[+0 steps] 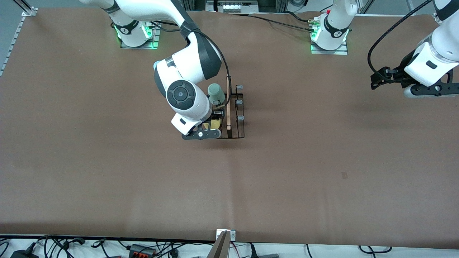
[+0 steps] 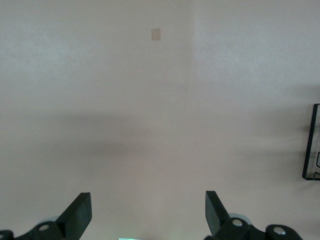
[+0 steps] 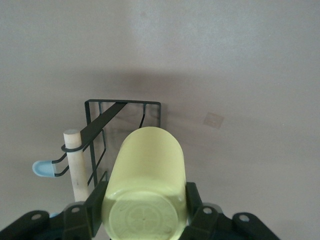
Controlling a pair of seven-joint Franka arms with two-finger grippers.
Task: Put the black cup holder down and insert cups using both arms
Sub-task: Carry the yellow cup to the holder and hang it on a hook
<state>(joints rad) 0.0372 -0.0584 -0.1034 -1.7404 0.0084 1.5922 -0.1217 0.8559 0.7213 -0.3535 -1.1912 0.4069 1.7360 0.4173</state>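
The black cup holder [image 1: 237, 123] stands mid-table, with its wooden handle [image 1: 228, 107] on top and pale-tipped pegs [image 1: 239, 102] on the side toward the left arm. A grey-green cup [image 1: 216, 93] sits on a peg on the side toward the right arm. My right gripper [image 1: 213, 122] is shut on the yellow cup [image 1: 215, 124] and holds it at the holder, nearer the front camera than the grey-green cup. In the right wrist view the yellow cup [image 3: 147, 180] lies between the fingers [image 3: 95, 205], beside the handle [image 3: 75, 165] and the rack frame [image 3: 125, 106]. My left gripper [image 1: 378, 79] is open and empty, above the table at the left arm's end. The light blue cup is mostly hidden behind my right arm.
The left wrist view shows its gripper [image 2: 148, 212] over bare brown table, with an edge of the rack [image 2: 311, 145] at the side. A small darker patch [image 1: 344, 175] marks the tablecloth. Cables lie along the table's near edge [image 1: 143, 247].
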